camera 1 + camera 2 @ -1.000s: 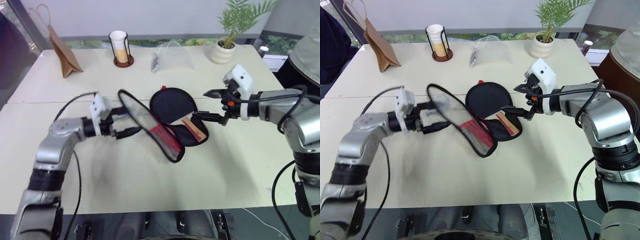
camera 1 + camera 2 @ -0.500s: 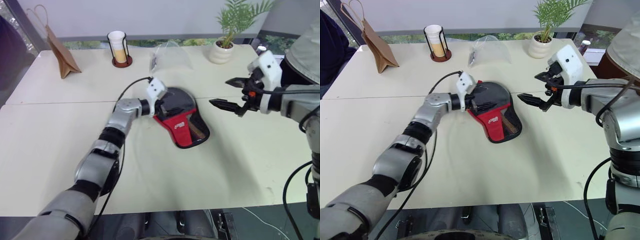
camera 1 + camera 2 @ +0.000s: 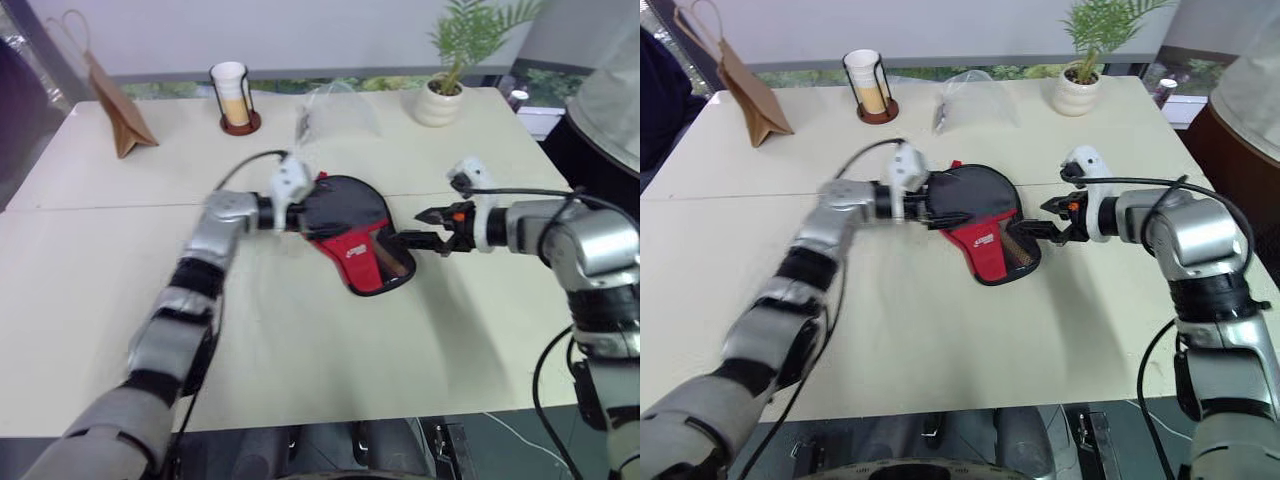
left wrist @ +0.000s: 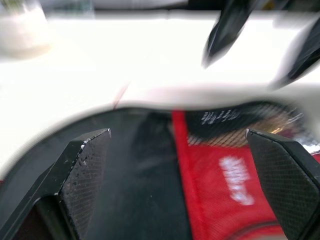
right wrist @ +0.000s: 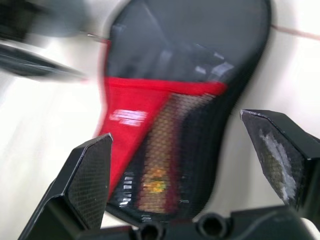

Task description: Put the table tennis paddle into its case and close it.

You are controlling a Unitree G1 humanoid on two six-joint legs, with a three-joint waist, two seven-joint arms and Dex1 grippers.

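Pale cream table point(image 3: 300, 350) under a window wall, greenery beyond the glass. Along the far edge, from left to right: brown paper bag point(image 3: 112, 105), paper cup in a black wire holder point(image 3: 234, 96), clear plastic bag point(image 3: 340, 112), small potted plant point(image 3: 447, 85).

Near the table's middle, the case point(image 3: 358, 240), lying flat with flap down: round black part toward the far side, red panel with small white logo point(image 3: 985, 240) facing up, mesh pocket point(image 5: 162, 155) at the narrow near-right end. Through the mesh in the right wrist view, a faint tan and red shape, probably the paddle's handle; paddle otherwise hidden under the fabric. Zip state impossible to tell from here.

Left hand point(image 3: 303, 214) reaching in from the left, level with the table, at the case's far-left rim; fingers spread wide, holding nothing. Seen from the left wrist, both black fingers point(image 4: 82, 170) straddling the black and red fabric close below. Contact with the case not clear.

Right hand point(image 3: 420, 228) coming in from the right, tips just beside the case's narrow right end, also spread wide with nothing between. From the right wrist, fingers point(image 5: 85, 175) framing the mesh end of the case.
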